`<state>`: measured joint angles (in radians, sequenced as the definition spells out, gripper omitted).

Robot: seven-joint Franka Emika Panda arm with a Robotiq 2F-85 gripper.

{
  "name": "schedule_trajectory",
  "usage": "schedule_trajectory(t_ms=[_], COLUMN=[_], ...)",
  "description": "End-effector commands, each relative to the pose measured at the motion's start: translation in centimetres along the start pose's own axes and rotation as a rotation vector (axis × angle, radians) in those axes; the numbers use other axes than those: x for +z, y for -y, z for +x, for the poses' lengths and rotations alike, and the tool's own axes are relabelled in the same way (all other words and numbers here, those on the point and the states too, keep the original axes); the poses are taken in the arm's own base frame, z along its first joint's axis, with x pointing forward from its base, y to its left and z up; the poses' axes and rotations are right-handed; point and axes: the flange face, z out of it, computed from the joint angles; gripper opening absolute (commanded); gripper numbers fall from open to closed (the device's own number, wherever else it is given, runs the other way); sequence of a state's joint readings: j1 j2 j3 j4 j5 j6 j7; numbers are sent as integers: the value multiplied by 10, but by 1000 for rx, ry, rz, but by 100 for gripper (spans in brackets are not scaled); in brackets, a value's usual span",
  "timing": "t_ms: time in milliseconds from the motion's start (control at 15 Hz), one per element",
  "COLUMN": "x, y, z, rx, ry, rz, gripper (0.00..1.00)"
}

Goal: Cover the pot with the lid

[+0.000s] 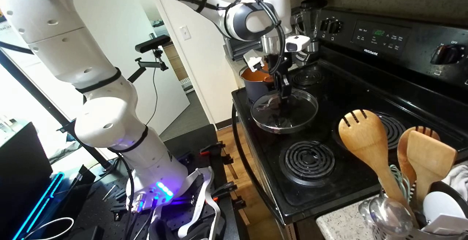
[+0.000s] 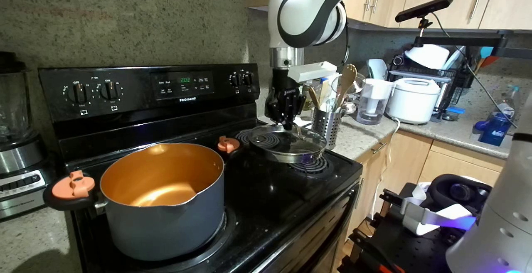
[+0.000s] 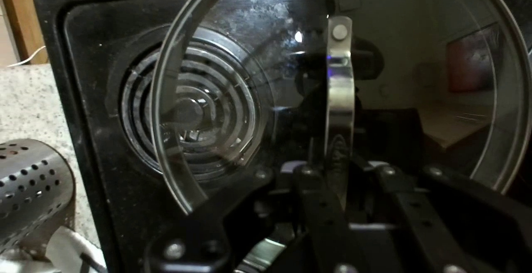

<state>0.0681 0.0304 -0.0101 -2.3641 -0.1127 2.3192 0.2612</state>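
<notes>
"Speckled stone (image 2: 145,19) rises at the back, and the black stove (image 2: 270,190) spreads out below the gripper (image 3: 344,169). What's it got hold of?"

"The lid (image 2: 287,145). The gripper's fingers (image 3: 311,190) are narrowed on the metal strap handle (image 3: 340,106), and the glass hangs right under them, raised off the stove."

"Where's the pot (image 2: 166,219)?"

"Off to one side of the gripper, upright on the stove and apart from the lid. Dark grey wall, copper-orange inside showing."

"And on the opposite side?"

"Past the stove's edge, a perforated steel holder (image 2: 326,126) with wooden utensils (image 1: 365,137) in it, standing on the counter (image 2: 355,142). Closer in, below the gripper and toward that side, lies a coil burner (image 1: 309,158), partly seen through the glass in the wrist view."
</notes>
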Motion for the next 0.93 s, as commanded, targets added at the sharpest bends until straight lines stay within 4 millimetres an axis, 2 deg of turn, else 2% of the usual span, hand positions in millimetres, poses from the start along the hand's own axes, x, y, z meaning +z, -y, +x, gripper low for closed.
schedule_trajectory(t_ms=[0, 267, 533, 867], x=[-33, -58, -78, -89], y=[-5, 10, 42, 87], z=[-18, -26, -33, -43], rx=[-1, -48, -119, -214], ry=[-22, -74, -127, -165], rz=[-27, -45, -53, -55], gripper=[2, 2, 2, 2])
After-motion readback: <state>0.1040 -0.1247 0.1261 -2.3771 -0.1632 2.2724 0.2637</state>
